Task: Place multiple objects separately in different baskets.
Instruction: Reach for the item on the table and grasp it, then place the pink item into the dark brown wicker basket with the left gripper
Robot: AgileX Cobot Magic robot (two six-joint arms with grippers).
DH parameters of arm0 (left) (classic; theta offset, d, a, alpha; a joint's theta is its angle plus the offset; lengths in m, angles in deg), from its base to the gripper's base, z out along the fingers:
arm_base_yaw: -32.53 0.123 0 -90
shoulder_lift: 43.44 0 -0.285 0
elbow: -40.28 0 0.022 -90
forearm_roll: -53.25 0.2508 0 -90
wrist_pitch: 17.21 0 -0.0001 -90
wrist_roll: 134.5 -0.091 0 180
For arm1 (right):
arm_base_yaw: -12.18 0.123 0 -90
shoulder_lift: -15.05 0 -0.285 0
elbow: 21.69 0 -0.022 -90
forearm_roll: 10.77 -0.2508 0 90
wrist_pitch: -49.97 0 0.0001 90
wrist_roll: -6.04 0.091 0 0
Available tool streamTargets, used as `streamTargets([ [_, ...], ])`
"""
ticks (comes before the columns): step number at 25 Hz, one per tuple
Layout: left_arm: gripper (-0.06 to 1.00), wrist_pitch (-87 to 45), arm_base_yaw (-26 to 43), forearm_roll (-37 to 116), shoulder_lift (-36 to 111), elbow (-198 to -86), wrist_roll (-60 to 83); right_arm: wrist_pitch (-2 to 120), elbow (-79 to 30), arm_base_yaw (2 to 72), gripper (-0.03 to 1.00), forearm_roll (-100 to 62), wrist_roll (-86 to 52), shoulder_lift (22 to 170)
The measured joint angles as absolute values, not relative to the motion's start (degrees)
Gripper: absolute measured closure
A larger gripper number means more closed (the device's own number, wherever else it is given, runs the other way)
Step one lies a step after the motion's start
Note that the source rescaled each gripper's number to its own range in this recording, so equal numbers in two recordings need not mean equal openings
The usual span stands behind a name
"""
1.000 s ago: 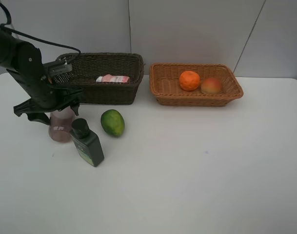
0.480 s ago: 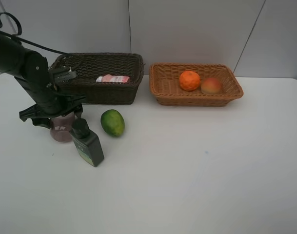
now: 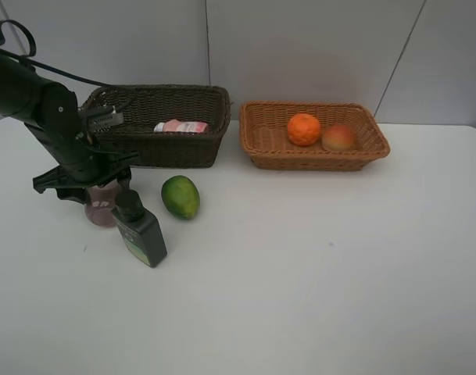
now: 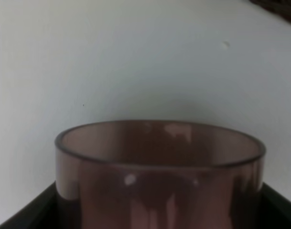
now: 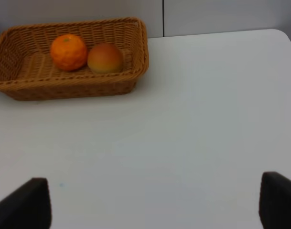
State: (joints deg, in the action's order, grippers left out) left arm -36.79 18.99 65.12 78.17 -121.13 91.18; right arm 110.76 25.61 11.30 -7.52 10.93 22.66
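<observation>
nearest on the white bench (image 3: 300, 281) stands a dark green black-capped bottle (image 3: 141, 233), leaning a little. just behind it and to its left is the translucent mauve cup (image 3: 102, 214), upright with its mouth up. the left hand (image 3: 95, 194) is down over the cup, with a dark finger (image 4: 26, 212) on either side of the cup wall. from here i cannot tell whether the fingers press on the wall or only stand beside it. to the right of the cup a green fruit (image 3: 180, 196) lies on the bench, near the bottle but apart from it. behind these is the dark brown wicker basket (image 3: 179, 150), with a pink white-capped bottle (image 3: 181, 126) lying on its side inside. to its right, just beside it, is the shallower light tan wicker basket (image 3: 316, 161). it holds an orange (image 3: 304, 129) and a red-yellow fruit (image 3: 339, 137), side by side. the right hand (image 5: 150, 202) shows only in its own camera: its fingers are spread wide over bare bench, holding nothing, well short of the tan basket.
</observation>
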Motion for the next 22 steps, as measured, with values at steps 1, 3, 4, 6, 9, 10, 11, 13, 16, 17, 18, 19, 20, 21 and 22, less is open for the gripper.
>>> streamTargets([
  [1, 0.23, -36.8, 19.0, 65.1, 78.2, -121.1, 91.2, 110.8, 25.6, 11.3, 0.09, -7.5, 10.9, 22.7],
  [3, 0.23, -36.8, 19.0, 65.1, 78.2, -121.1, 91.2, 110.8, 25.6, 11.3, 0.09, -7.5, 10.9, 22.7],
  [4, 0.23, -36.8, 19.0, 65.1, 78.2, -121.1, 91.2, 110.8, 25.6, 11.3, 0.09, -7.5, 10.9, 22.7],
  [6, 0.23, -37.0, 19.0, 65.1, 78.2, -121.1, 91.2, 110.8, 25.6, 11.3, 0.09, -7.5, 10.9, 22.7],
  [9, 0.23, -37.2, 19.0, 65.1, 78.2, -121.1, 91.2, 110.8, 25.6, 11.3, 0.09, -7.5, 10.9, 22.7],
  [10, 0.23, -37.2, 19.0, 65.1, 78.2, -121.1, 91.2, 110.8, 25.6, 11.3, 0.09, -7.5, 10.9, 22.7],
  [11, 0.23, -37.2, 19.0, 65.1, 78.2, -121.1, 91.2, 110.8, 25.6, 11.3, 0.09, -7.5, 10.9, 22.7],
  [13, 0.23, -37.2, 19.0, 65.1, 78.2, -121.1, 91.2, 110.8, 25.6, 11.3, 0.09, -7.5, 10.9, 22.7],
  [16, 0.23, -37.2, 19.0, 65.1, 78.2, -121.1, 91.1, 110.8, 25.6, 11.3, 0.09, -7.5, 10.9, 22.7],
  [17, 0.23, -37.2, 19.0, 65.1, 78.2, -121.1, 91.1, 110.8, 25.6, 11.3, 0.09, -7.5, 10.9, 22.7],
  [18, 0.23, -37.2, 19.0, 65.1, 78.2, -121.1, 91.1, 110.8, 25.6, 11.3, 0.09, -7.5, 10.9, 22.7],
  [19, 0.23, -37.5, 19.0, 65.1, 78.2, -121.1, 91.1, 110.8, 25.6, 11.3, 0.09, -7.5, 10.9, 22.7],
  [20, 0.23, -37.7, 19.0, 65.1, 78.2, -121.1, 91.1, 110.8, 25.6, 11.3, 0.09, -7.5, 10.9, 22.7],
  [21, 0.23, -38.0, 19.0, 65.1, 78.0, -121.1, 91.1, 110.8, 25.6, 11.3, 0.09, -7.5, 10.9, 22.7],
  [22, 0.23, -38.9, 19.0, 65.1, 77.9, -121.1, 91.1, 110.8, 25.6, 11.3, 0.09, -7.5, 10.9, 22.7],
])
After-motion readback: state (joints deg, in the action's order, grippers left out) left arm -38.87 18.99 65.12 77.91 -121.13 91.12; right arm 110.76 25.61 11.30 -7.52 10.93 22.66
